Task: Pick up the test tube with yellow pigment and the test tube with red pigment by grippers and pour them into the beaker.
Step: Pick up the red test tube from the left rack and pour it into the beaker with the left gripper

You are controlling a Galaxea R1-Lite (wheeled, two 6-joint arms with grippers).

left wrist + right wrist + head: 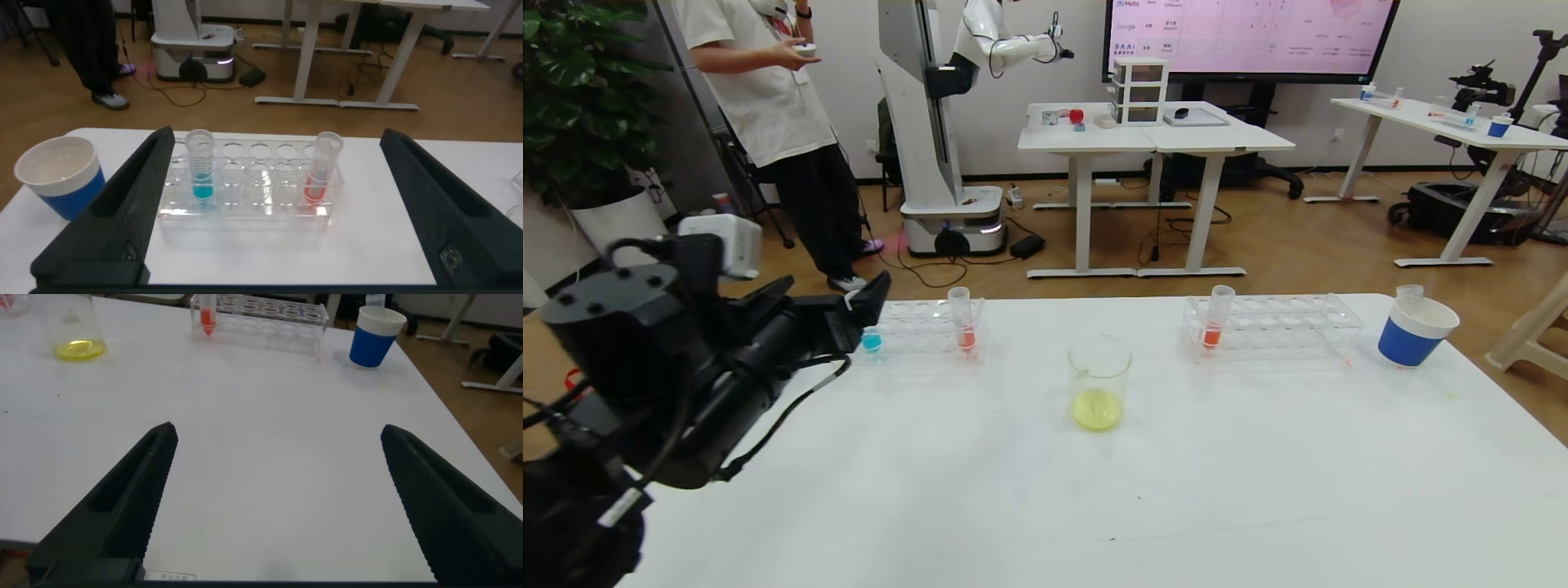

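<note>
The left black two-finger gripper [274, 204] is being held wide open, with nothing grasped, just short of a clear plastic test-tube rack [245, 214] at the left side of the white table [1094, 490]. Framed between its spread jaws in the left wrist view, a slim clear tube with blue liquid [200, 171] is being kept upright in the rack close to one finger, and a slim clear wide-rimmed tube with red liquid [320, 170] is standing upright toward the other finger; neither tube is being touched. Outside the jaws, just beside the rack's end, a blue-and-white paper cup [59, 175] is being seen.

The right black gripper [274, 498] is likewise being held released and empty, low over bare tabletop (it is out of the head camera's view). Well ahead of its jaws, a second clear rack [261, 312] is carrying one upright tube with salmon-red liquid [206, 317], and another blue-and-white paper cup [374, 336] is standing just past that rack's end.

The small clear cylindrical beaker with a pouring lip [1099, 382] is being left upright near the table's middle, between the two racks and apart from both grippers, with yellow-green liquid pooled in its bottom. No tube with yellow liquid is being shown in either rack.
</note>
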